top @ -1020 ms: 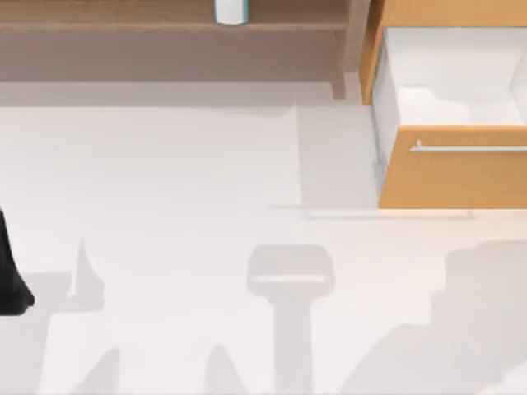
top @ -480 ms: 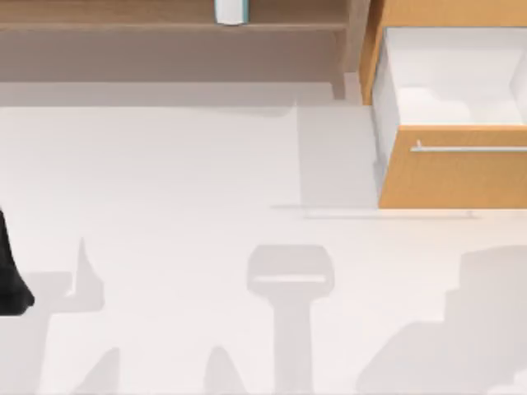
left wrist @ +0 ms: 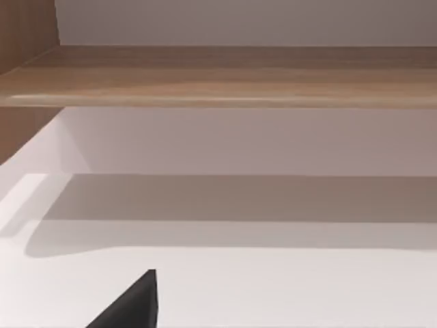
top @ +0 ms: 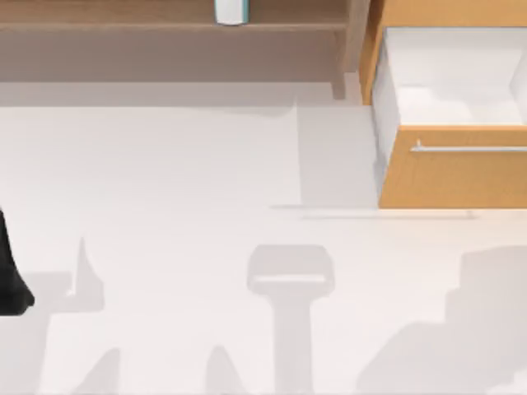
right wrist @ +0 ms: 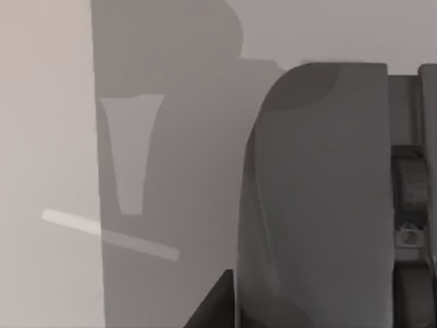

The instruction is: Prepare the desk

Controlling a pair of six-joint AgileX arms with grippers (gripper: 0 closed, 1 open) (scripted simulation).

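Our drawer (top: pixel 449 123) sits open at the upper right of the counter (top: pixel 181 189), handle (top: pixel 469 149) running left-right; our left end effector (top: pixel 10 276), grip state untellable, rests far left.

The right wrist view looked onto the flat matte white counter (right wrist: pixel 41 137), much of it covered by broad grey shadow. A large, smooth grey rounded housing (right wrist: pixel 314 198) of an arm stood close before the camera, with a narrower mechanical section (right wrist: pixel 408 205) of banded rings beside it. A pale tapered patch (right wrist: pixel 130 150) lay within the shadow on the counter, and a thin bright strip (right wrist: pixel 109 236) ran slantwise across the surface near it. A small dark wedge (right wrist: pixel 215 307) showed at the picture's edge, against the housing.
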